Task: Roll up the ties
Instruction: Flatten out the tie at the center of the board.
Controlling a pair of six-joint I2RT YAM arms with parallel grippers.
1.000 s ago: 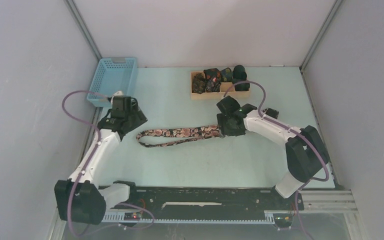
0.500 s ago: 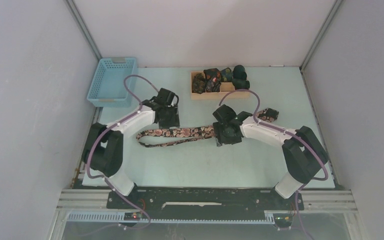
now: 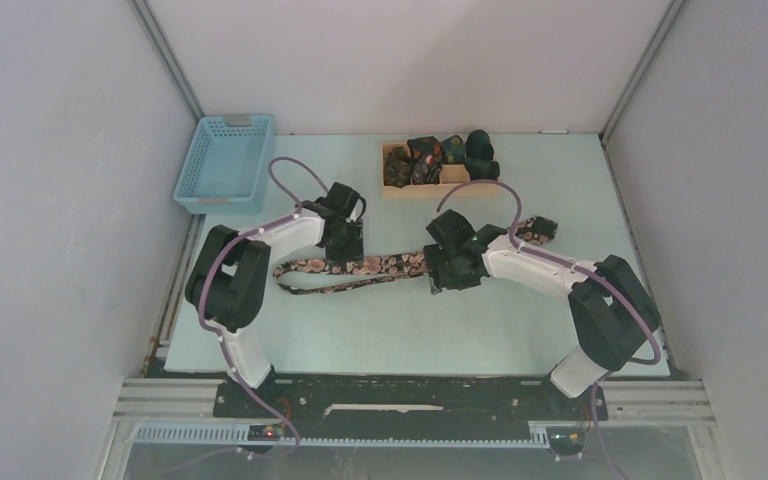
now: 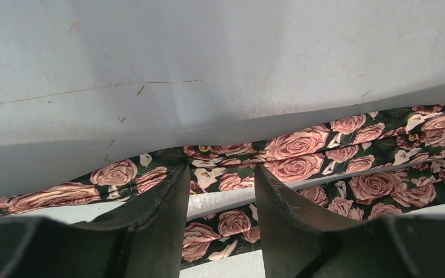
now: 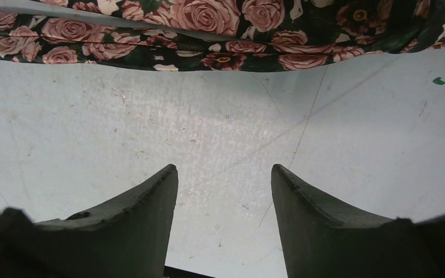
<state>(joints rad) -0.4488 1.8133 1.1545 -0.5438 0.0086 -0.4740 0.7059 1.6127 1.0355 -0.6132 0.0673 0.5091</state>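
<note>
A long dark tie with pink roses lies folded in two strands across the middle of the table, with one end at the right. My left gripper is open and low over its left part. In the left wrist view the fingers straddle both strands of the tie, with the gripper holding nothing. My right gripper is open at the tie's right-middle. In the right wrist view it hovers over bare table, with the tie just beyond the fingertips. Several dark rolled ties sit at the back.
The rolled ties partly fill a small wooden tray at the back centre. A blue plastic basket stands at the back left. Grey walls close in the table on three sides.
My left arm has swung from beside the blue basket rightwards and down onto the tie's left part. My right gripper has shifted slightly left along the tie.
</note>
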